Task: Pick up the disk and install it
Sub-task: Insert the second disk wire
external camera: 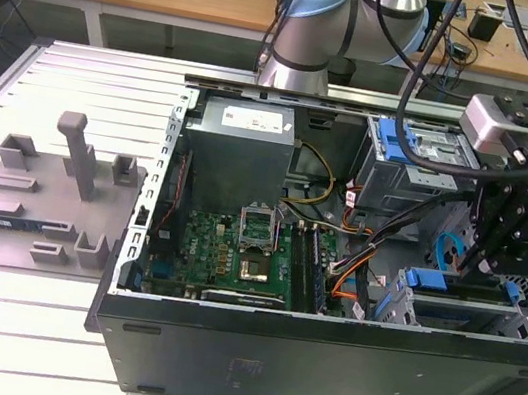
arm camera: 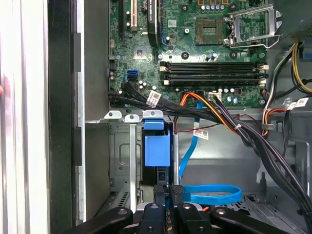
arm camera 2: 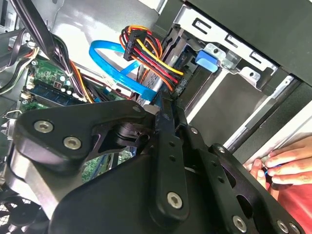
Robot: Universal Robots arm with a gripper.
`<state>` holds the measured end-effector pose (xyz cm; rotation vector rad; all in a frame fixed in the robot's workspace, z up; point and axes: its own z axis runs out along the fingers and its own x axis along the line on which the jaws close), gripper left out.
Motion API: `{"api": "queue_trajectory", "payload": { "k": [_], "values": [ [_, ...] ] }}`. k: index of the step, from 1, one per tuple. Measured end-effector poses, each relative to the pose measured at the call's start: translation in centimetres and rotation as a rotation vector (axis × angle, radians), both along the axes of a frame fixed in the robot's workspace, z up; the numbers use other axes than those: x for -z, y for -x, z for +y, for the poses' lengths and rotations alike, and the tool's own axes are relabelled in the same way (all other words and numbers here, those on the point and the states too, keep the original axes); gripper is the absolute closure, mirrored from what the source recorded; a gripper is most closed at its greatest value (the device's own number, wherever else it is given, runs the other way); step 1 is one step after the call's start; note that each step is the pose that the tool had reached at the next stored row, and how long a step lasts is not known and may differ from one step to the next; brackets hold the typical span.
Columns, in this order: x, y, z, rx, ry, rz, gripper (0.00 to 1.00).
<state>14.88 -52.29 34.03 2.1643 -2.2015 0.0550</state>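
beside the claw, blue cable, wiring

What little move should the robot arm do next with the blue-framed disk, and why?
Probably a gentle push straight along the slot. In the first wrist view the disk sits edge-on in the metal drive cage, with the gripper right behind it and a blue cable close by, so a sideways move might snag.

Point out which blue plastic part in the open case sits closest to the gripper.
The blue carrier piece directly below the gripper, at the lower drive cage; the other blue latch sits atop the upper cage.
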Motion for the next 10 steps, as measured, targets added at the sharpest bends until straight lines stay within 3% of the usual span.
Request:
{"api": "queue_trajectory", "payload": {
  "k": [10],
  "values": [
    [0.14,0.05,0.0,-0.004,-0.0001,-0.0001,0.84]
  ]
}}
